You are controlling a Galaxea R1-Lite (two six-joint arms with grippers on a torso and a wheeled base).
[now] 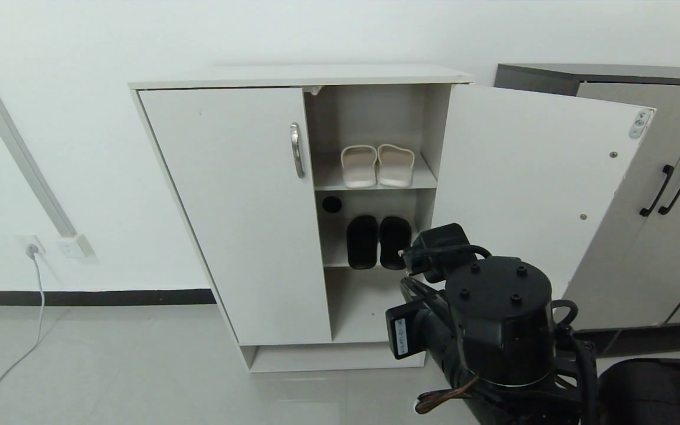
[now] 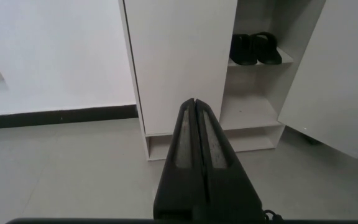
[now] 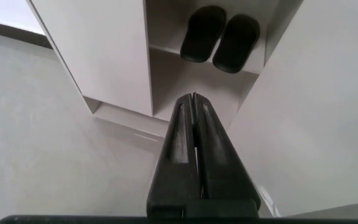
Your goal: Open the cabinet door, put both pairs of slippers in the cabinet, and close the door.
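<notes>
A white wall [image 1: 80, 47] meets a pale tiled floor [image 1: 110, 366] along a black skirting strip [image 1: 80, 297]. A grey cable [image 1: 39, 277] hangs from a wall socket [image 1: 32, 245] under a slanting white duct [image 1: 15, 139]. A grey cupboard [image 1: 629, 265] stands on the right.

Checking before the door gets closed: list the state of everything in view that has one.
Right cabinet door: open, swung wide.
Left cabinet door: shut.
White slippers: inside, on the upper shelf.
Black slippers: inside, on the shelf below.
Left gripper: shut, empty.
Right gripper: shut, empty.
Grey cabinet doors: shut.
Wall plug: plugged in.
</notes>
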